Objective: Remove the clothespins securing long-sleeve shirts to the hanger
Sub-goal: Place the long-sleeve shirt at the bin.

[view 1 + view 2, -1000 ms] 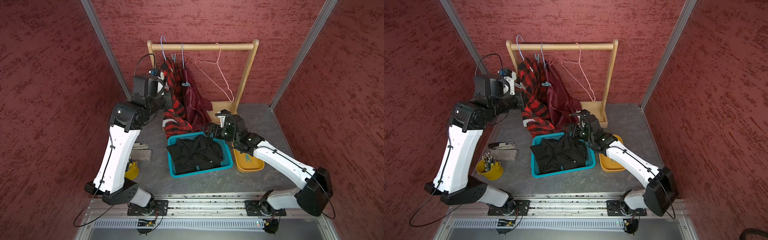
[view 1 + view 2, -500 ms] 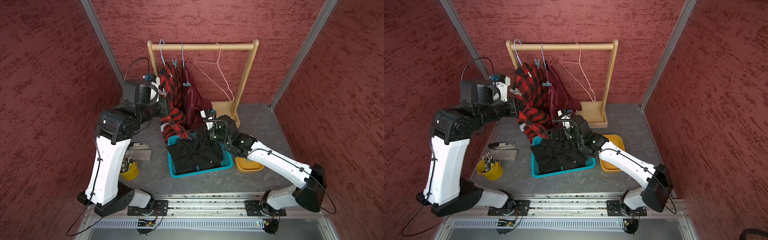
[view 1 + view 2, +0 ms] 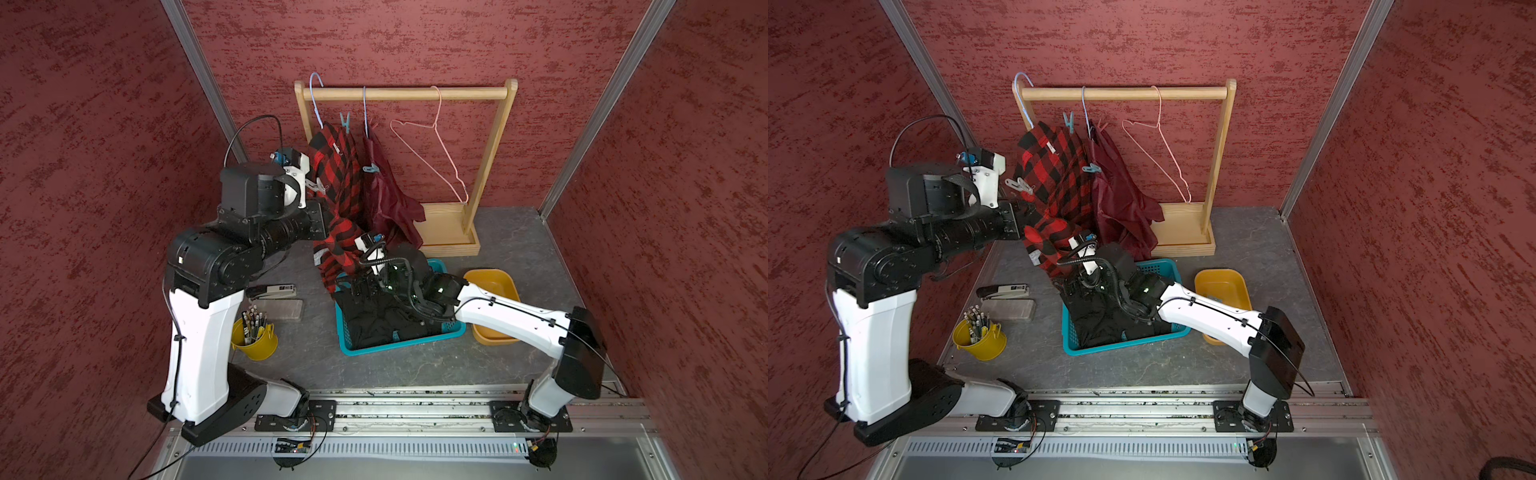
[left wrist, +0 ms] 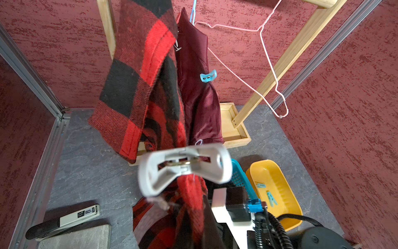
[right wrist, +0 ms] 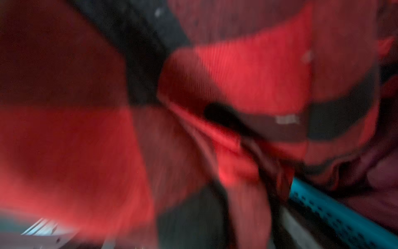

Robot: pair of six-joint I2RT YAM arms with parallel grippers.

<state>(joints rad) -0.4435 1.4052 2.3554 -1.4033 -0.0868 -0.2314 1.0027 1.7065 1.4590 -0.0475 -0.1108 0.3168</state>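
**Left wrist view: grey clothespin [image 4: 185,168] fills the foreground**

- Grey clothespin is blurred and close to the lens, just beside the edge of the red-and-black plaid shirt [image 4: 137,86]. Cannot tell whether it bites the cloth.
- Left arm [image 3: 874,332] reaches level toward the plaid shirt. Left jaws are clenched and pressed into the shirt's near edge. What they pinch is hidden by cloth.
- Plaid shirt hangs from a blue hanger [image 3: 316,99] at the left end of the wooden rack [image 3: 407,93], its body slanting toward the left arm.
- Teal clothespin [image 3: 345,121] stands upright at the plaid shirt's top, between the two blue hanger hooks.
- Maroon satin shirt [image 3: 388,199] hangs just beside the plaid one, with a light-blue clothespin [image 4: 207,76] clipped to its edge.
- Pink wire hanger [image 3: 440,153] hangs farther right on the rack.
- Black shirt [image 3: 374,320] lies crumpled in the teal basket [image 3: 399,343] on the worktop [image 3: 519,232].
- Right arm [image 3: 511,318] stretches low over the basket. Right jaws sit at the plaid shirt's lower hem, above the basket's back left corner.
- Right jaws are dark against dark in both top views, and the right wrist view gives only blurred plaid. Cannot tell whether they are released or clenched.
- Yellow tray [image 3: 492,286], right of the basket, holds loose teal clothespins [image 4: 269,195].
- Stapler [image 3: 272,289], grey case [image 3: 284,309] and yellow bucket of pens [image 3: 255,347] sit left of the basket.
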